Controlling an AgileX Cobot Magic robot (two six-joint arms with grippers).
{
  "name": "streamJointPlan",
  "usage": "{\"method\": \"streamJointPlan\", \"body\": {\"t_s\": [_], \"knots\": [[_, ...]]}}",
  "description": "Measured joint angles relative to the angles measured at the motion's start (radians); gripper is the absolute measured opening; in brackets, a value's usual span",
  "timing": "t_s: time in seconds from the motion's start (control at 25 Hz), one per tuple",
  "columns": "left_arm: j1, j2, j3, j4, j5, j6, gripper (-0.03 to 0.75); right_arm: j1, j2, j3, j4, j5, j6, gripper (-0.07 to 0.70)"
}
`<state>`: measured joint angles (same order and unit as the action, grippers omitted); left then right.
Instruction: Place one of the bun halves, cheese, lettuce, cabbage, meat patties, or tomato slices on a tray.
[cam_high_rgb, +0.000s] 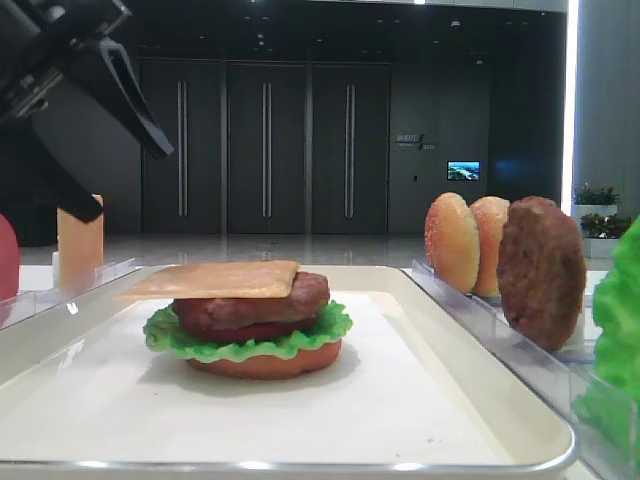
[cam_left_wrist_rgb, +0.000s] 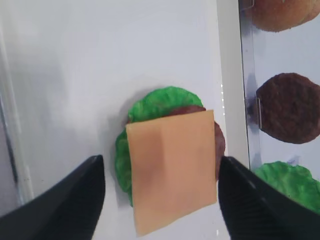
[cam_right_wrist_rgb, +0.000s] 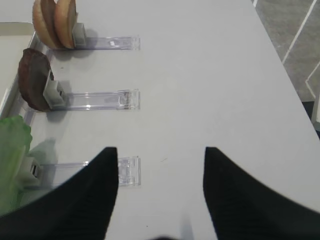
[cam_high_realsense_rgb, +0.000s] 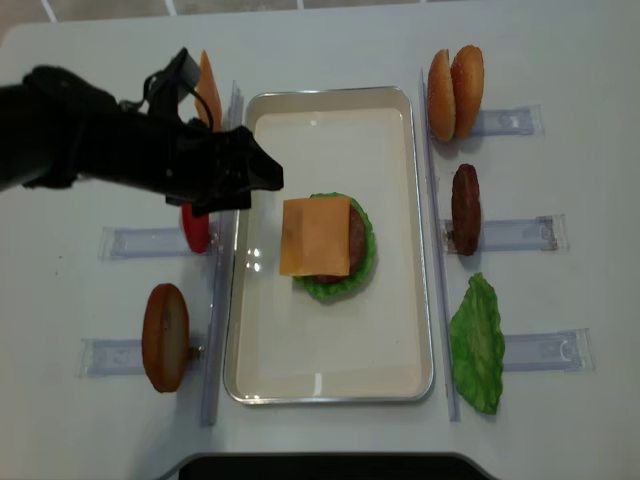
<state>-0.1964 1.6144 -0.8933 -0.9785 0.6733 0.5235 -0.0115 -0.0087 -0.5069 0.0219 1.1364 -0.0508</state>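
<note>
Orange-tan cheese (cam_high_rgb: 215, 280) lies flat atop the patty, lettuce and bun base near the middle of the tray (cam_high_rgb: 470, 400); left gripper (cam_high_rgb: 95, 95) lifted off toward the left rim, jaws wide, holding nothing. From the right wrist: right gripper (cam_right_wrist_rgb: 160, 190) spread and empty over bare tabletop beside a clear rack (cam_right_wrist_rgb: 102, 100), probably idling. From the left wrist: cheese overhangs one side. Overhead: spare bun halves (cam_high_realsense_rgb: 455, 92) upright past the right rim, racked for easy pinching.

bright even light, soft shadows, blurred claws
</note>
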Motion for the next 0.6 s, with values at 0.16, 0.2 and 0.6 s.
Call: {"method": "streamJointPlan", "body": {"t_s": [0.16, 0.2, 0.6], "knots": [[-0.003, -0.014, -0.219, 0.455, 0.140, -0.412, 0.510, 0.000, 0.000, 0.000, 0.000, 0.000, 0.000, 0.368], [-0.008, -0.011, -0.269, 0.587, 0.194, -0.513, 0.506, 0.000, 0.000, 0.000, 0.000, 0.000, 0.000, 0.368], [0.007, 0.016, -0.487, 1.022, 0.408, -0.765, 0.498, 0.000, 0.000, 0.000, 0.000, 0.000, 0.000, 0.368]]}}
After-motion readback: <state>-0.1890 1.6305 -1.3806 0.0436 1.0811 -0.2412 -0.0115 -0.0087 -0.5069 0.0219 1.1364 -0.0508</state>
